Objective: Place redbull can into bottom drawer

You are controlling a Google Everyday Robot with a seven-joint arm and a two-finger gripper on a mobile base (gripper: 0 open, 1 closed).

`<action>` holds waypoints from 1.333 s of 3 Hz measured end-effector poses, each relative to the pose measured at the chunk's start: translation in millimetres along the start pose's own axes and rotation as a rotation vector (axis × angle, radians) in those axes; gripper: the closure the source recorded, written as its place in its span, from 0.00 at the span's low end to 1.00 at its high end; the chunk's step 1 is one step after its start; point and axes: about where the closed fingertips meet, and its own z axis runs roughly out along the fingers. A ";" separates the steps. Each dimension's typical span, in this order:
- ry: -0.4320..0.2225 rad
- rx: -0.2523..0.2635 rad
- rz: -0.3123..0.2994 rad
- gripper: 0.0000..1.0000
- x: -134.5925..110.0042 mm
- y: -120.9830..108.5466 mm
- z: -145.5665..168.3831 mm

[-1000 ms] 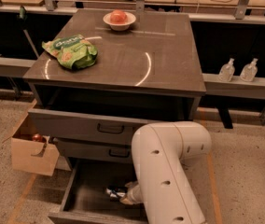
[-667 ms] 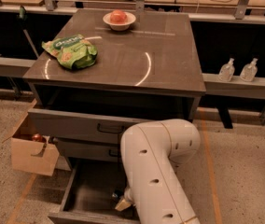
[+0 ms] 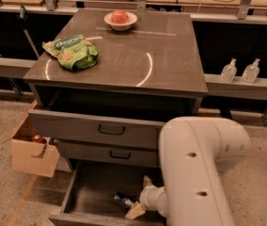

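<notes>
The bottom drawer (image 3: pixel 93 192) is pulled out, with a dark floor. The redbull can (image 3: pixel 122 200) lies on its side on that floor, near the front right. My gripper (image 3: pixel 141 196) is inside the drawer just right of the can, at the end of the big white arm (image 3: pixel 199 168). Its two cream fingertips (image 3: pixel 134 212) stand apart, one behind the can and one in front of it, and the can's right end lies between them. The gripper looks open and not clamped on the can.
Of the two upper drawers (image 3: pixel 111 130) with black handles, only the top one is partly out. On the cabinet top lie a green snack bag (image 3: pixel 72 53) and a bowl with fruit (image 3: pixel 120 19). A cardboard box (image 3: pixel 32 149) stands on the floor at the left. Two bottles (image 3: pixel 239 70) stand on a ledge at the right.
The arm has swung to the right and uncovered more of the drawer. The can, earlier at the gripper's tip, now lies on the drawer floor with the fingers spread.
</notes>
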 end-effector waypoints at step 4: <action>0.002 -0.080 0.077 0.00 -0.6 37.6 -173.8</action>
